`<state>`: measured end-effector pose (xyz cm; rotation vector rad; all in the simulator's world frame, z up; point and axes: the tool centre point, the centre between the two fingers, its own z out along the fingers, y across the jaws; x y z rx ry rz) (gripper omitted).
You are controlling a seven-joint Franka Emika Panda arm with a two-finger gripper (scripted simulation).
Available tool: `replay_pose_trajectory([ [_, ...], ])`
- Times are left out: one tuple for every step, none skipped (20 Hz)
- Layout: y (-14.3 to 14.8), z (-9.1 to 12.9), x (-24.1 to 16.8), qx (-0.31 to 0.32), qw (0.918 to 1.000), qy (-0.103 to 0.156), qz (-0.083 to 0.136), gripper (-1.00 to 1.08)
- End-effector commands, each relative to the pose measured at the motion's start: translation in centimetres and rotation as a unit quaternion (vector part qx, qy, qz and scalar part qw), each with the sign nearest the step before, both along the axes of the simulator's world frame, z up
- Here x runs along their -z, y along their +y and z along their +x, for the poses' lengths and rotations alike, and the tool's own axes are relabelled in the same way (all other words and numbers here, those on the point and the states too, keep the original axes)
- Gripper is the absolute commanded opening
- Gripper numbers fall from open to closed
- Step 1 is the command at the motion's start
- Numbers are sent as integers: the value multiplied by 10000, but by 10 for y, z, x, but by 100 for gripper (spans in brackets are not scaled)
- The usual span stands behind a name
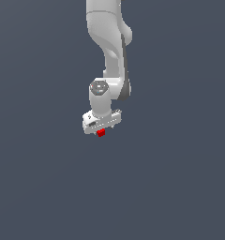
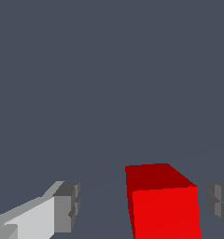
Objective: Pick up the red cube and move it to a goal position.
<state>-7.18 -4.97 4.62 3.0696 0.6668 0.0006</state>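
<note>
The red cube [image 2: 164, 205] is small and bright red and stands between the two fingers of my gripper [image 2: 143, 205]. The jaws are open. One grey fingertip [image 2: 67, 207] is a clear gap away from the cube, and the other fingertip [image 2: 220, 200] is close to its opposite face but apart from it. In the exterior view the white gripper [image 1: 101, 127] points straight down, and the red cube [image 1: 101, 133] shows just under the hand. The fingers themselves are hard to make out in that view.
A plain dark grey surface [image 1: 170, 187] fills both views around the arm. The white arm [image 1: 112, 51] comes down from the top of the exterior view. No other object and no goal marker shows.
</note>
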Motion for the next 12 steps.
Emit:
replay_pose_trajectory([
  [-7,-4,10,-149,9999,-3,3,100],
  [-9,-6,13,-193,9998,-2,4,100],
  [-11,-7,16,-233,9997,-1,5,100],
  [-13,-8,19,-268,9996,-1,5,100],
  [-15,-8,21,-298,9996,0,5,100],
  [-16,-9,23,-322,9995,1,6,100],
  [-17,-9,24,-342,9994,1,6,100],
  [-18,-10,25,-357,9994,1,5,100],
  [-19,-10,26,-366,9993,2,5,100],
  [-19,-10,27,-371,9993,2,4,100],
  [-19,-10,27,-371,9993,2,4,100],
  [-19,-9,26,-367,9993,2,2,100],
])
